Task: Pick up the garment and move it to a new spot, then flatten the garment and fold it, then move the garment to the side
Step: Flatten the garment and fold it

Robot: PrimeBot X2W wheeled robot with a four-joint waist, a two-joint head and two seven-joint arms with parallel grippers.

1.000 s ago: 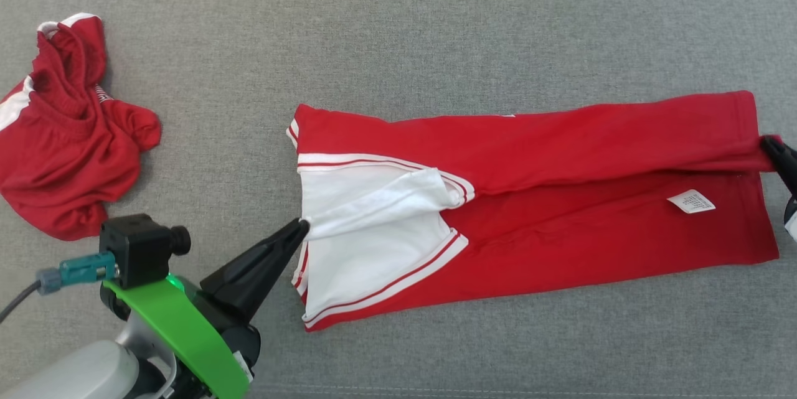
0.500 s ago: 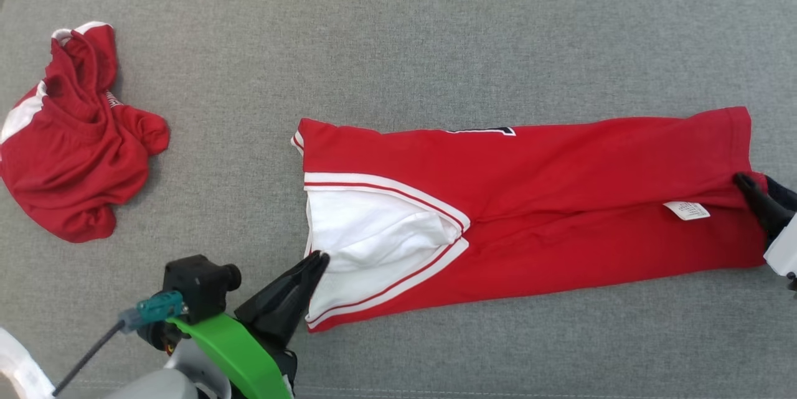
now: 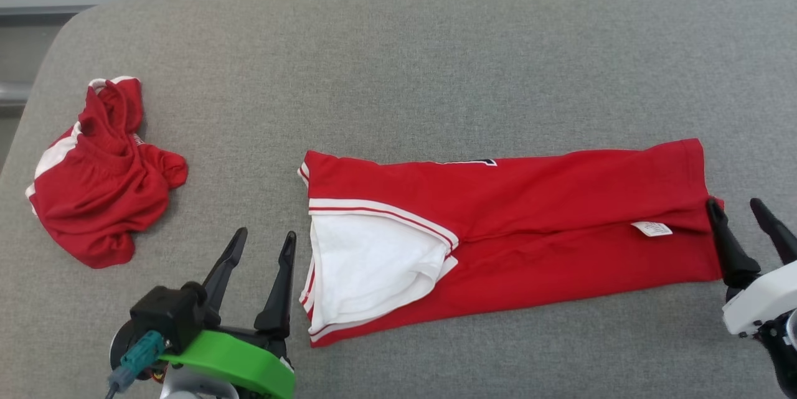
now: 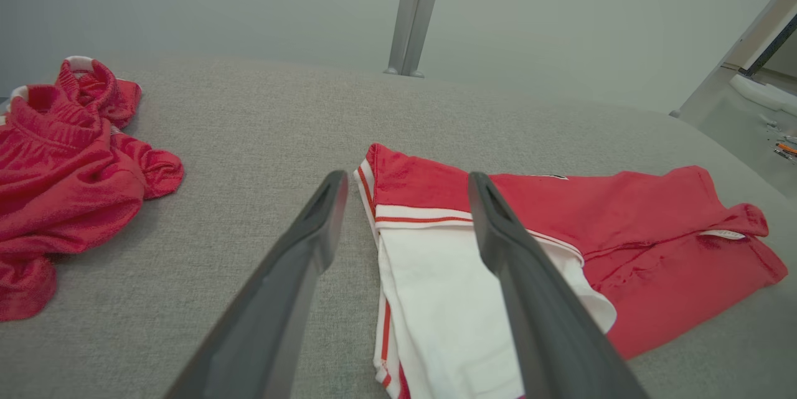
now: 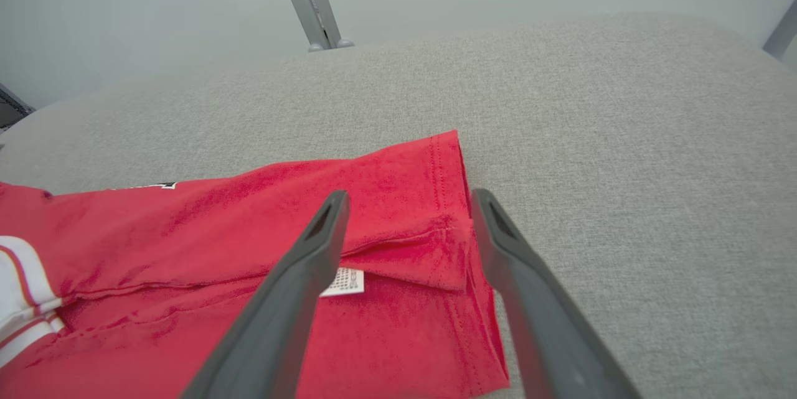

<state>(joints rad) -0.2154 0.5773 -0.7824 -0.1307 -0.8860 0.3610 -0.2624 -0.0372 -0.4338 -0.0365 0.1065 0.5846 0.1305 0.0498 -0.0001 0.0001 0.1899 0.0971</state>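
**Both ends let go, fold's sitting on its own now**

The left gripper (image 3: 266, 234) is being held with its fingers spread wide at the lower left of the head view. It's parked just beside the garment (image 3: 560, 212) and nothing is being gripped. The right gripper (image 3: 733, 202) is likewise being kept open at the right edge, its fingers straddling the folded hem corner. Whether cloth is being brushed there can't be told.

So what's just changed: a second ago both ends were being pinched, and now both are being left alone. The cloth is being left to lie flat on the grey cushion (image 3: 398, 75), so the lengthwise fold is probably done. A crosswise fold or the move aside is likely being lined up next. The camera has been tilted up too, so the picture shift isn't the shirt moving.

The garment is being shown across the middle and right of the frame. Its long axis is running left to right, with the right end sitting a bit higher. The white-lined opening (image 3: 367, 262) is being pointed left, and the hem with its label (image 3: 652, 228) right. A crumpled red garment (image 3: 99, 187) is being left well apart at the left of the frame.
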